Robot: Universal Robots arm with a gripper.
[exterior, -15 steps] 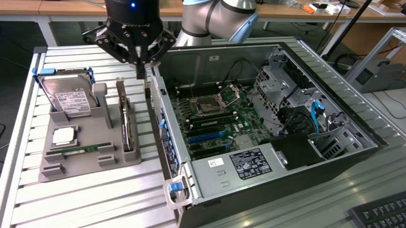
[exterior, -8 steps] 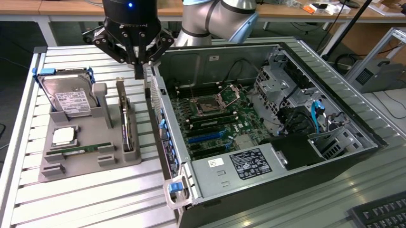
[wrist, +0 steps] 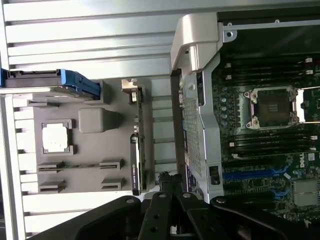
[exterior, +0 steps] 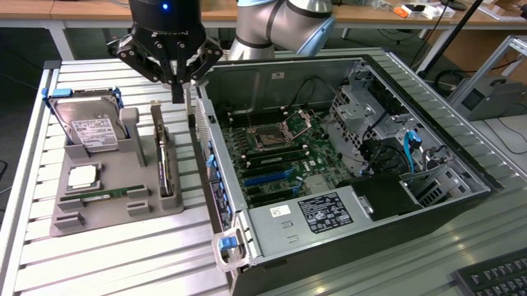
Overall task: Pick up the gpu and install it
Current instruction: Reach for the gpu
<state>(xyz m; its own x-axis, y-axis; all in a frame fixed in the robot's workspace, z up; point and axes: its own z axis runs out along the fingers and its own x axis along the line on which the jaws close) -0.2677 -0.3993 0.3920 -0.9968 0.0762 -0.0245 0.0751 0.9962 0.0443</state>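
The gpu [exterior: 164,157] stands on its long edge in a slot of the grey holder [exterior: 115,213], on the exterior view's left of the open computer case [exterior: 247,228]. Its silver end bracket points toward the back. In the wrist view the gpu [wrist: 138,150] is a thin dark strip with the bracket at one end. My gripper [exterior: 178,94] hangs above the far end of the card, between the holder and the case wall. Its black fingers are shut, with nothing between them. In the wrist view the gripper [wrist: 170,181] sits over the gap beside the card.
The holder also carries a hard drive with blue handles [exterior: 86,123], a CPU [exterior: 83,177] and a RAM stick [exterior: 108,194]. Inside the case lies the motherboard with its socket [exterior: 272,137] and blue slots [exterior: 268,179]. A keyboard [exterior: 494,277] lies at the front right.
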